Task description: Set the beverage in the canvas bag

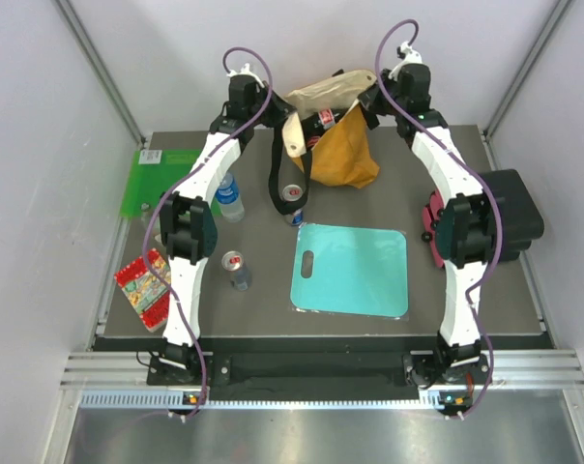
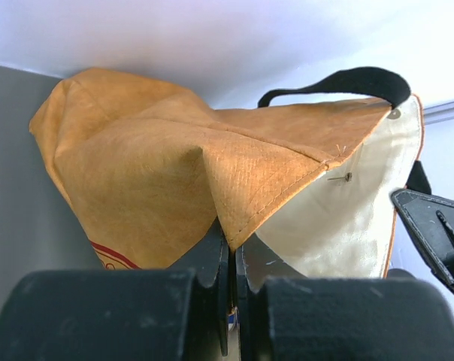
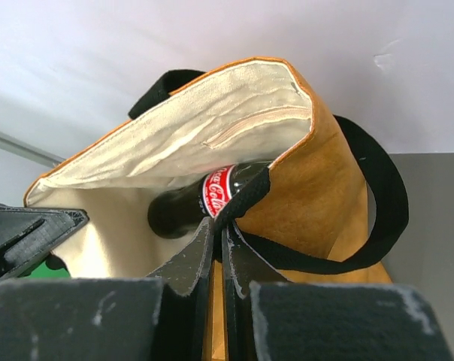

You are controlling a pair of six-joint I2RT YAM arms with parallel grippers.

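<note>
**Inspector:** Condition of the canvas bag (image 1: 348, 155)?

**Operator:** Upright, with the mouth pulled open and held so from both sides. Left gripper (image 2: 232, 252) pinched flat on a fold of the bag's mustard rim, no gap between the fingers. Right gripper (image 3: 218, 237) clamped equally tight on the opposite rim, just where the black strap (image 3: 385, 192) crosses. Cannot tell whether the strap is caught along with the cloth.

**Inspector:** Reason for the double hold?

**Operator:** Judged to keep the soft mouth spread and to stop the bag from folding over its load.

**Inspector:** Location of the beverage?

**Operator:** Inside the bag. Cola bottle (image 3: 186, 207) lying tilted against the cream lining, below the rim, touched by neither gripper.

**Inspector:** Anything outside the bag?

**Operator:** One can (image 1: 292, 196) just in front of the bag, under its hanging strap. A second can (image 1: 237, 263) farther out. A water bottle (image 1: 231, 196) off the bag's left side. All upright and ungripped.

**Inspector:** Assessment?

**Operator:** Placement judged complete for the bottle. Release of both rims probably next, with some risk of the bag sagging.
</note>
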